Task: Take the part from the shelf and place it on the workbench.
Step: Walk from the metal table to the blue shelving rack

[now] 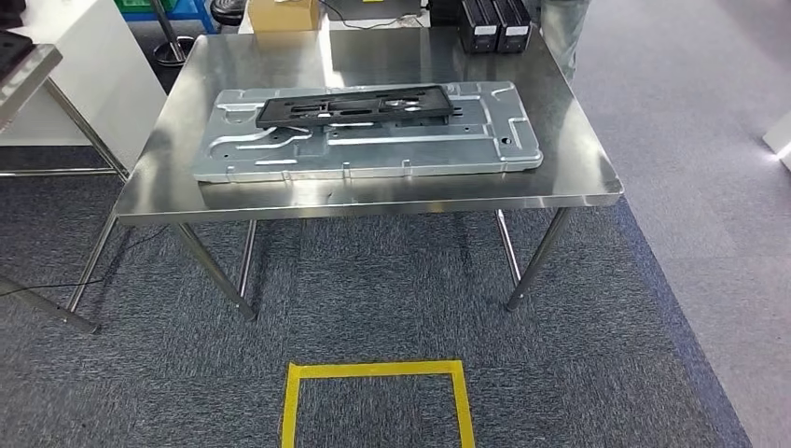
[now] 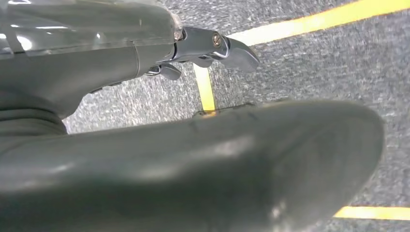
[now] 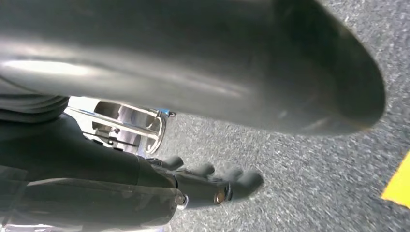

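Observation:
A flat black part [image 1: 354, 105] lies on a large grey stamped metal panel [image 1: 368, 149], which rests on the steel workbench [image 1: 373, 201] ahead of me. Both arms hang at my sides over the grey carpet. My left hand [image 2: 203, 48] holds nothing, its dark fingers [image 2: 232, 50] stretched out above yellow floor tape [image 2: 314, 21]. My right hand [image 3: 203, 186] is also empty, with its fingers [image 3: 241, 181] apart over the carpet.
A yellow tape square [image 1: 378, 401] marks the floor in front of the bench. At the far left stands a steel shelf [image 1: 23, 79] with a dark item on it. A cardboard box [image 1: 284, 14] and black boxes [image 1: 494, 23] sit at the bench's far edge.

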You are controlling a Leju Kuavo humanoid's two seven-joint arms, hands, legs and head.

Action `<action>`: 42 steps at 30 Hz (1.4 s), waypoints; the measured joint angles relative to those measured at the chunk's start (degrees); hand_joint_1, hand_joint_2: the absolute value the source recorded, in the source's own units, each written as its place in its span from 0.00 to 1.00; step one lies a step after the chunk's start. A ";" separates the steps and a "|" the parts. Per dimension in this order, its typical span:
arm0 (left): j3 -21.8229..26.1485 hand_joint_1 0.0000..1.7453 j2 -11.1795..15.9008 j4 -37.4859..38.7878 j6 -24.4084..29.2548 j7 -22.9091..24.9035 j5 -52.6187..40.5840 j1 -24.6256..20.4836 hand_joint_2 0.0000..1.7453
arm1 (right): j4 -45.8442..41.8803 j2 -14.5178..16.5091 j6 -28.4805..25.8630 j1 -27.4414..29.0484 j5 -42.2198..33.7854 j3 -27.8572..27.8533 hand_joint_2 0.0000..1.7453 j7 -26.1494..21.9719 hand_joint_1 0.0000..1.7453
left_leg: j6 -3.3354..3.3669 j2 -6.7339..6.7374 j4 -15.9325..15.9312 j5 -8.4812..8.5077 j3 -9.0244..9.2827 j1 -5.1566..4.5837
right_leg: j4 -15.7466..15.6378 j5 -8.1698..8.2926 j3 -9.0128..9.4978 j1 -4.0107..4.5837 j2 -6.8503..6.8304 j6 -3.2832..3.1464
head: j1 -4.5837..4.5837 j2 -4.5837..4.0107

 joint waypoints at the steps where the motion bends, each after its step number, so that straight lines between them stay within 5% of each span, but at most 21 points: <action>1: -0.01 0.00 0.07 0.00 0.00 -0.24 0.02 0.01 0.00 | 0.05 0.02 -0.21 -0.05 0.10 0.01 0.00 -1.01 0.00 | -0.11 0.02 0.42 0.50 -1.03 0.02 | 2.97 -0.87 -0.28 -0.18 0.00 0.22 | -0.01 0.00; 3: -0.13 0.00 0.20 0.00 -0.05 -0.84 -0.22 0.03 0.00 | 0.10 0.03 -0.78 -0.25 0.16 -0.01 0.00 -3.06 0.00 | -0.49 0.10 1.56 1.29 -3.14 0.18 | 4.07 1.04 1.45 -0.59 -0.02 0.66 | -0.01 0.00; 5: -0.35 0.00 0.41 0.00 -0.14 -1.56 -0.61 0.02 0.00 | 0.10 0.12 -1.43 -0.60 0.09 -0.06 0.00 -4.76 0.00 | -1.05 0.16 3.17 1.74 -5.27 0.38 | -1.90 2.92 6.62 -1.04 -0.03 1.08 | 0.01 0.00; 7: -0.61 0.00 0.78 0.00 -0.21 -2.22 -0.80 -0.02 0.00 | 0.10 0.32 -2.17 -0.91 0.04 -0.13 0.00 -6.05 0.00 | -1.72 0.22 4.83 2.01 -6.98 0.35 | -8.23 1.86 10.68 -0.99 0.05 0.78 | -0.02 0.01; 8: -0.74 0.00 0.95 0.00 -0.20 -2.46 -0.80 -0.04 0.00 | 0.11 0.44 -2.55 -1.05 0.07 -0.14 0.00 -6.65 0.00 | -2.09 0.28 5.29 2.23 -7.51 0.31 | -9.69 1.09 11.23 -0.82 0.13 0.35 | -0.04 0.01; 11: -0.95 0.00 1.32 0.00 0.08 -2.85 -0.55 -0.05 0.00 | 0.20 0.61 -3.47 -1.30 0.26 -0.20 0.00 -8.43 0.00 | -3.24 0.27 5.90 2.27 -8.29 0.55 | -10.13 1.86 10.16 -0.65 0.23 -1.42 | -0.03 0.00; 13: -1.01 0.00 1.44 0.00 0.39 -2.93 -0.50 -0.04 0.00 | 0.29 0.64 -3.96 -1.50 0.33 -0.28 0.00 -9.68 0.00 | -3.80 -0.12 9.05 -1.52 -9.53 0.74 | -10.23 3.02 8.97 -0.68 0.25 -2.27 | -0.07 0.00; 15: -1.09 0.00 1.47 0.00 0.75 -3.05 -0.52 -0.11 0.00 | 0.33 0.64 -4.36 -1.59 0.30 -0.53 0.00 -10.83 0.00 | -4.05 -0.40 15.68 -6.87 -11.30 0.82 | -10.16 4.23 7.43 -0.45 0.46 -2.60 | -0.11 0.01; 17: -1.19 0.00 1.51 0.00 1.05 -3.28 -0.55 -0.17 0.00 | 0.35 0.65 -4.52 -1.55 0.20 -0.89 0.00 -11.57 0.00 | -3.84 -0.47 20.28 -8.47 -11.48 0.79 | -10.08 5.43 5.82 -0.11 0.85 -2.67 | -0.11 0.01; 18: -1.24 0.00 1.54 0.00 1.13 -3.44 -0.57 -0.18 0.00 | 0.35 0.68 -4.52 -1.56 0.16 -1.02 0.00 -11.78 0.00 | -3.52 -0.54 19.82 -7.50 -10.26 0.70 | -10.05 6.00 5.10 0.07 1.12 -2.66 | -0.12 0.00; 20: -1.38 0.00 1.76 -0.01 1.20 -3.77 -0.66 -0.26 0.00 | 0.36 0.91 -4.50 -1.63 0.08 -1.20 0.00 -12.12 0.00 | -2.28 -1.39 13.23 -4.38 -5.13 0.29 | -10.05 7.12 3.94 0.29 1.74 -2.60 | -0.12 0.00; 22: -1.51 0.00 2.26 -0.01 1.15 -4.05 -0.78 -0.41 0.00 | 0.36 1.47 -4.49 -1.75 -0.10 -1.35 0.00 -12.33 0.00 | -0.97 -3.06 5.11 -3.53 -0.10 -0.15 | -10.17 8.23 3.23 0.31 2.30 -2.25 | -0.10 0.00; 24: -1.58 0.00 2.69 0.00 1.10 -4.26 -0.84 -0.48 0.00 | 0.38 1.98 -4.43 -1.78 -0.27 -1.51 0.00 -12.46 0.00 | -0.40 -3.73 1.71 -3.77 1.46 -0.51 | -10.68 9.42 2.93 -0.04 2.85 -1.55 | -0.14 0.00; 27: -1.64 0.00 2.98 0.00 1.09 -4.38 -0.84 -0.59 0.00 | 0.52 2.36 -4.34 -1.64 -0.33 -1.60 0.00 -12.54 0.00 | 0.24 -2.45 0.03 -1.48 0.89 -0.38 | -10.66 9.21 2.47 -0.04 2.67 -0.67 | -0.13 0.00; 31: -1.67 0.00 3.23 0.00 1.02 -4.50 -0.86 -0.30 0.00 | 0.62 2.66 -4.28 -1.77 -0.32 -1.61 0.00 -12.53 0.00 | 0.55 -0.44 -0.34 1.03 -1.66 -0.09 | 0.64 -0.75 -0.20 -0.18 0.74 -0.01 | 0.05 0.00; 33: -1.68 0.00 3.34 0.00 0.98 -4.75 -0.86 -0.19 0.00 | 0.64 2.68 -4.15 -1.73 -0.23 -1.62 0.00 -12.43 0.00 | 0.31 0.56 0.53 1.79 -3.48 -0.06 | 4.32 -0.30 0.30 -0.47 0.48 0.50 | 0.04 0.00; 35: -1.70 0.00 3.37 0.00 0.89 -5.03 -0.96 -0.21 0.00 | 0.64 2.68 -3.91 -1.72 0.08 -1.66 0.00 -12.19 0.00 | -0.07 1.33 1.83 2.21 -5.31 0.02 | 0.60 2.78 4.45 -0.78 -0.09 0.82 | 0.04 0.00; 38: -1.89 0.00 3.58 0.00 0.72 -5.25 -1.20 -0.28 0.00 | 0.66 2.81 -3.35 -1.79 0.69 -1.67 0.00 -11.47 0.00 | -0.90 1.98 3.92 2.49 -7.40 -0.13 | -10.02 2.00 11.70 -0.47 -1.09 0.32 | 0.01 0.00; 42: -2.10 0.00 3.84 0.01 0.53 -5.24 -1.24 -0.38 0.00 | 0.76 3.09 -2.92 -1.67 1.18 -1.67 0.00 -10.68 0.00 | -2.36 1.59 5.27 2.11 -8.43 0.13 | -11.87 2.06 11.51 -0.27 -1.04 -1.62 | -0.04 0.00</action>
